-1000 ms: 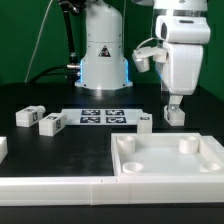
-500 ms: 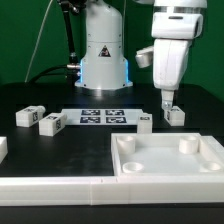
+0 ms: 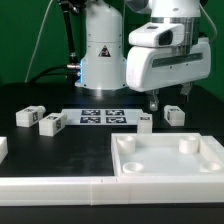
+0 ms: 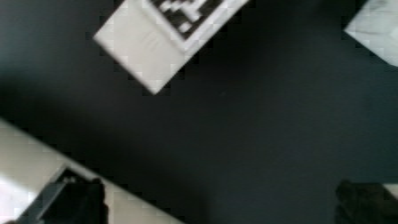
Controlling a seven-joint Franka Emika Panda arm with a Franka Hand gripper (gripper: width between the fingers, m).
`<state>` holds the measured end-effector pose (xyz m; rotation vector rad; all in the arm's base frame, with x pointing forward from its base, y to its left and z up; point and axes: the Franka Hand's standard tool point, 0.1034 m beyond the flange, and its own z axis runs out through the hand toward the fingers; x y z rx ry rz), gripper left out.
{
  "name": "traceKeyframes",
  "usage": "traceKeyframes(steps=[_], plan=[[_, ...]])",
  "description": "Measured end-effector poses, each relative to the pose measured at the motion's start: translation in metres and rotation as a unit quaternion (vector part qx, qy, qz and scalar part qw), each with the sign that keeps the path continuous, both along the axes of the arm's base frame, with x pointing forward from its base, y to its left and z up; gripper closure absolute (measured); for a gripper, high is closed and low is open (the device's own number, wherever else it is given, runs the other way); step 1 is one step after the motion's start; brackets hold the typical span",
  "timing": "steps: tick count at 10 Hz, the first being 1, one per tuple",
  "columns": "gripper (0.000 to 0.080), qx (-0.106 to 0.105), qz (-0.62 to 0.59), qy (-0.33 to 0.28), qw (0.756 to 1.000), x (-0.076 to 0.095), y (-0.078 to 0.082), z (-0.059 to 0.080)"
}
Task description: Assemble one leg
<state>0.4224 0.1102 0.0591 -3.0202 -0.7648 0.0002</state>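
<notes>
White leg sits on the table at the exterior view's right — the gripper has swung off it, jaws apart and empty (so 1 grasp is yet to come).

Open black table at frame lower left, clear passage. Tray blocks lower right. Leg and second leg at centre right, narrow gap between.
</notes>
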Motion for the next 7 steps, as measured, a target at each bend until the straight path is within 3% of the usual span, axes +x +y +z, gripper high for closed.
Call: traceKeyframes(steps=[5, 7], plan=[[0.0151, 0.013, -0.195, 0.007, 0.981, -0.005, 0.012, -0.002], [0.0151, 0.013, -0.186, 0.011, 0.982, -0.025, 0.022, -0.007]])
